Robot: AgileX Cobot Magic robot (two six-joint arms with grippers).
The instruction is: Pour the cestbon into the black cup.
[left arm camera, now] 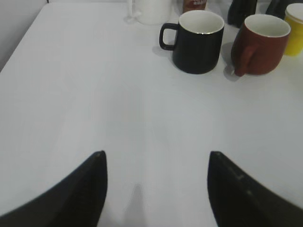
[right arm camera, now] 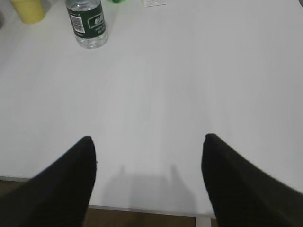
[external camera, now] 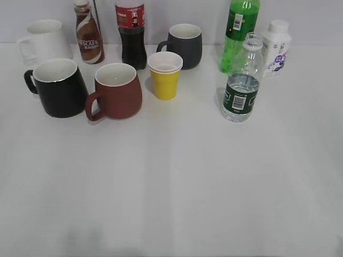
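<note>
White counter (external camera: 171, 182) carries everything you need, and both arms sit well back from it at the near edge. Start with the big split: the mugs stand on the left half, the cestbon on the right.

Your left tool (left arm camera: 156, 189) hangs high over bare counter with its fingers spread wide and nothing between them. Your right tool (right arm camera: 149, 175) is the same, fingers parted and empty, near the counter's front edge.

The black cup (external camera: 58, 87) stands upright at the far left, handle pointing away from the red-brown mug (external camera: 115, 91) that stands just beside it. In the left wrist view the black cup (left arm camera: 196, 41) lies ahead and a little right of the left tool.

The cestbon (external camera: 242, 80) stands upright on the right half, long axis vertical, with no cap that you can see on its neck and water in its lower part. A bright green bottle (external camera: 238, 35) and a white bottle (external camera: 277, 48) stand just behind it. In the right wrist view the cestbon (right arm camera: 87, 23) lies ahead and to the left of the right tool.

So the right arm looks the nearer one for the bottle: reach forward and leftward, close on its body side-on, then carry it across the yellow cup (external camera: 165, 76) to the cup far left.
</note>
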